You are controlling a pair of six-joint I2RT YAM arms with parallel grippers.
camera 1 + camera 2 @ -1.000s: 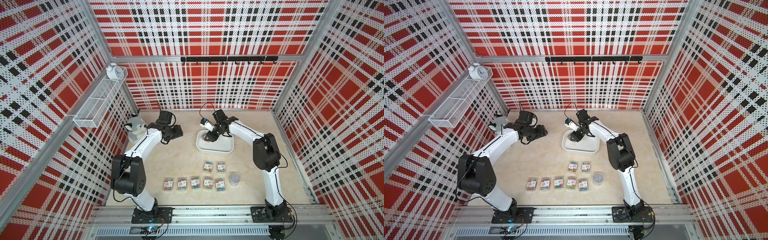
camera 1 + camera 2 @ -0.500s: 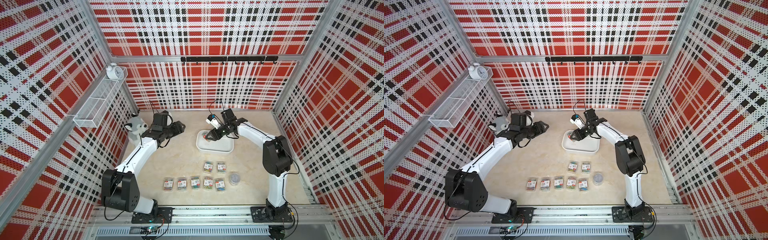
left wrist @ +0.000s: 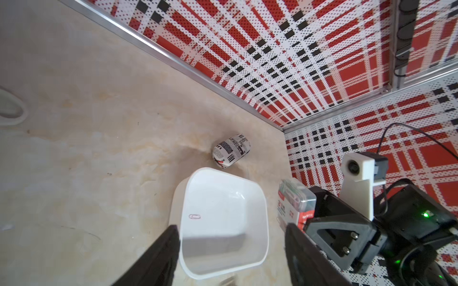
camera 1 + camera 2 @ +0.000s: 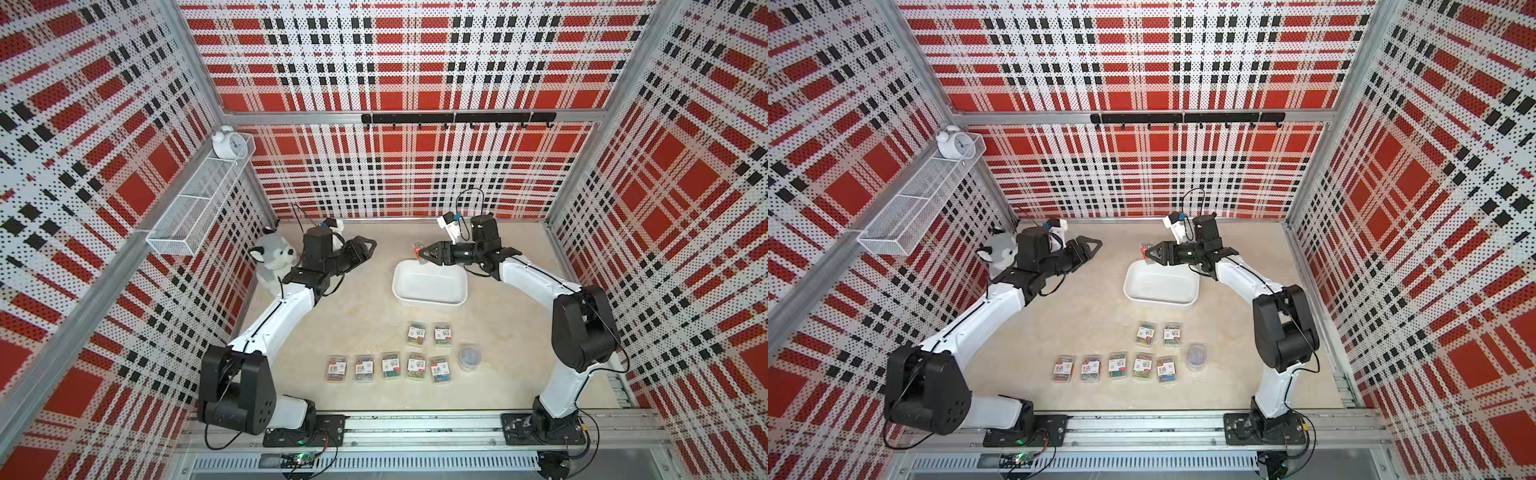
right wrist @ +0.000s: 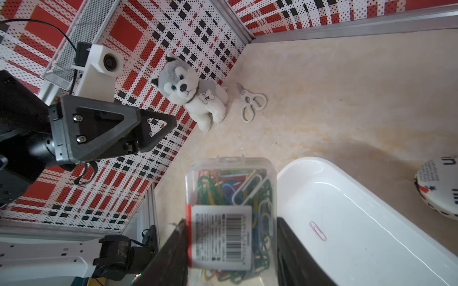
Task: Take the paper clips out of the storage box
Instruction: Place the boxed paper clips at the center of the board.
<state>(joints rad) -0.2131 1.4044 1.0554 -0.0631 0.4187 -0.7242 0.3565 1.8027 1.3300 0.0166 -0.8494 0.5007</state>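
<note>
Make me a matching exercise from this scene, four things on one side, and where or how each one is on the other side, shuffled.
Things:
1. right claw
2. loose paper clip
3. alarm clock
4. scissors

Place or state:
a. in the wire basket on the wall
b. on the table beside the toy dog
c. shut on a case of clips
d. lying in the white box

Pairs: 1-c, 2-d, 3-a, 4-b
</note>
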